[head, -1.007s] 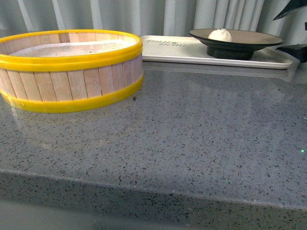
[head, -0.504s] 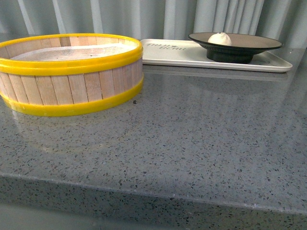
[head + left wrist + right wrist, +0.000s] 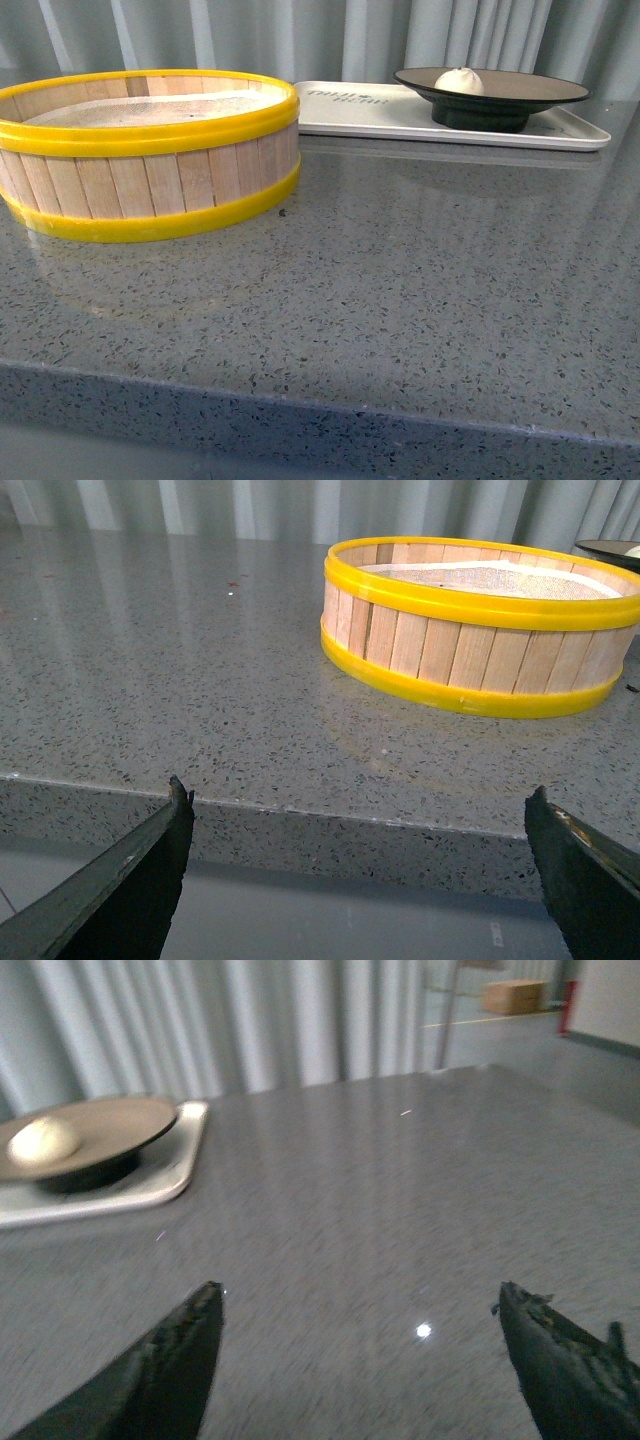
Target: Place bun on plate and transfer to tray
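Front view coverage shows the bun [image 3: 462, 81] resting on the plate [image 3: 540, 90], slightly toward the plate's left side, and the plate is set on the right-hand part of the tray [image 3: 400, 116] at the far edge of the bench [image 3: 400, 300]. A second ago a dark part of the right arm was seen at the right edge of this view beside the plate; it is no longer visible there, and the plate is left standing alone on the tray. From this the task is judged to be essentially complete, with only a retreat of the arms remaining. Neither arm is seen in the front view. In the right wrist view the right claw [image 3: 365, 1355] is held wide open and empty, low over bare bench, well apart from the tray and plate; the picture is blurred, so finer detail cannot be told. In the left wrist view the left claw [image 3: 360, 865] is likewise spread open with nothing between its jaws, positioned off the near edge of the bench, facing the yellow-rimmed steamer basket [image 3: 480, 625], which is not touched.
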